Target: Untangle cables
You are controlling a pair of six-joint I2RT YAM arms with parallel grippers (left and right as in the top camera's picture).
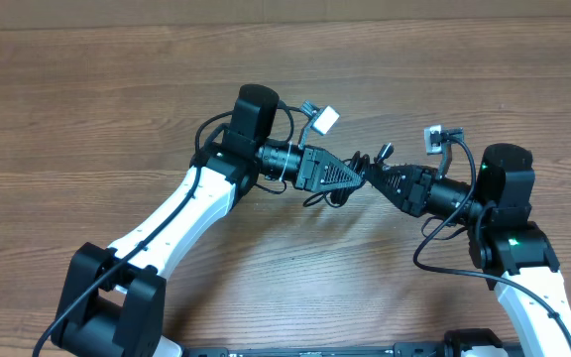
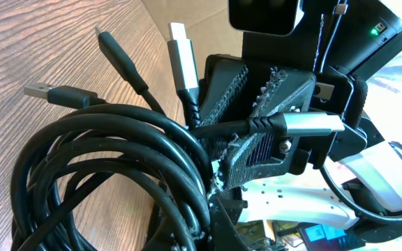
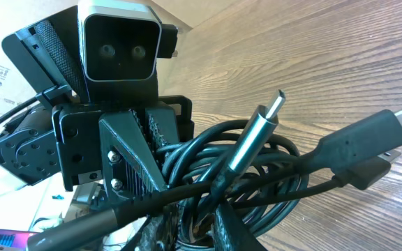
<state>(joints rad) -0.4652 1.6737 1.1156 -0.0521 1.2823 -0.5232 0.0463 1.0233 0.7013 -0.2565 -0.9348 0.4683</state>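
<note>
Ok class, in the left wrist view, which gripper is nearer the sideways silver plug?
Right. The plug lies against the fingers of the right gripper, its cord across the front of them. The left gripper is farther off, shut on the coiled cables.

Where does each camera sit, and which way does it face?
Overhead: above the table, looking straight down; both arms show, left gripper and right gripper meet at the cables.
Left wrist: on the left arm, facing the right gripper across the cables; own fingers barely show.
Right wrist: on the right arm, facing the left gripper; own fingers barely show.
Shared: wrist views both show the cables.
</note>
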